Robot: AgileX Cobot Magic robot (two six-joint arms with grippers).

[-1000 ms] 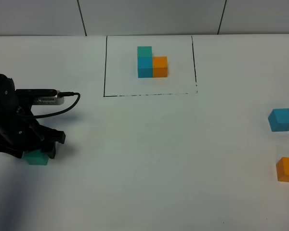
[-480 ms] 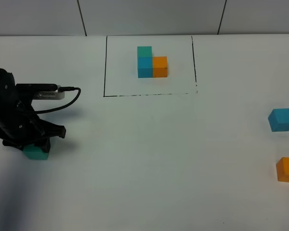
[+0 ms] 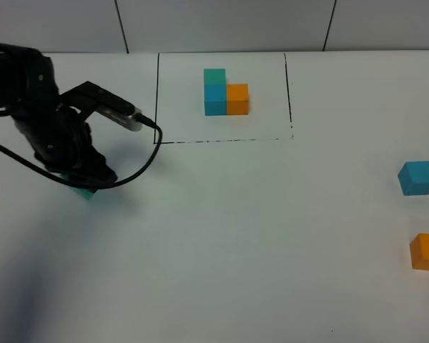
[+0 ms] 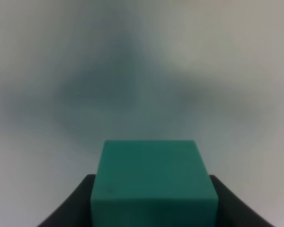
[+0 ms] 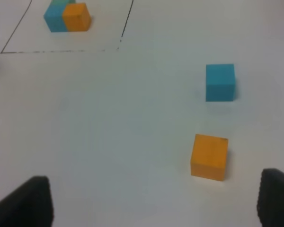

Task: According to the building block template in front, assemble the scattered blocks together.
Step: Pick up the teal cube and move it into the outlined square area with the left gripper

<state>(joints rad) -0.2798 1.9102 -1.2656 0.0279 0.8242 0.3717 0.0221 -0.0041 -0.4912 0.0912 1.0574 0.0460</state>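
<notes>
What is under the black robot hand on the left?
A teal-green cube, pinched in the left gripper. From above only its corner peeks out; the gripper hides the rest.

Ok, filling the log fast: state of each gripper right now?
Left gripper: jaws shut on the teal-green cube.
Right gripper: jaws open, holding nothing.

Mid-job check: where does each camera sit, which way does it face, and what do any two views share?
Exterior high: mounted high, looking down at the table; shows the left arm, left gripper shut on the teal cube.
Left wrist: on that arm, facing along its fingers at the clamped cube.
Right wrist: on the other arm, facing across the table; the open right gripper shows.
Shared: exterior and right wrist both show the template, blue cube and orange cube.
</notes>
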